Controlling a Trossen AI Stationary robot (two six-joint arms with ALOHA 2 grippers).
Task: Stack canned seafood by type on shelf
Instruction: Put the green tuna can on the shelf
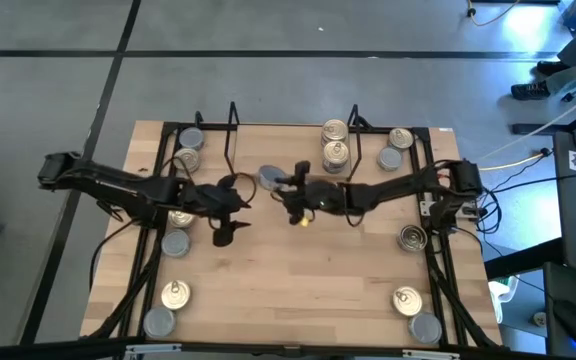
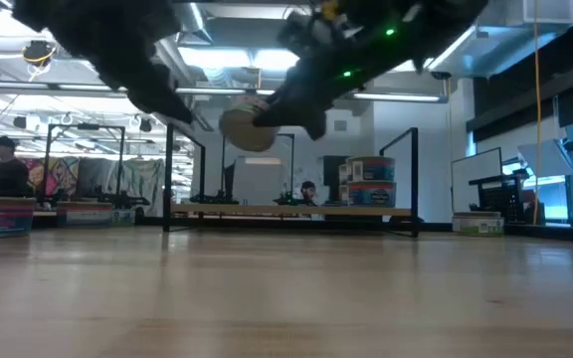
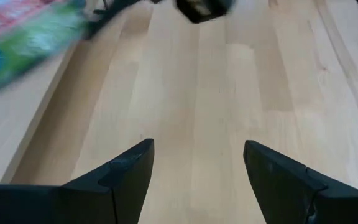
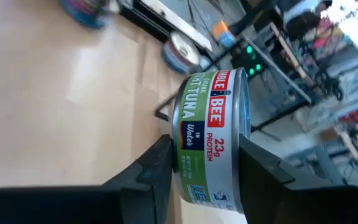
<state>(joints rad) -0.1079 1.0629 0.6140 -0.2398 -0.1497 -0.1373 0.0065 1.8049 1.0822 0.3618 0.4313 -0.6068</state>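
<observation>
tins [image 1: 176,294] dot light wood table [image 1: 298,280]; workshop room behind.

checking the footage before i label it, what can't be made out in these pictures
- Tuna can in the right end effector: its lid type is hidden in the right wrist view, which shows only its side label; too small in the high view.
- Left wrist view: a blurred colourful object cut off by the edge.
- Low view: the far cans are too small to read.

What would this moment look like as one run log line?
right gripper: shut on tuna can, lifted over the table | left gripper: open, empty | shelf: two stacks of two cans
</observation>
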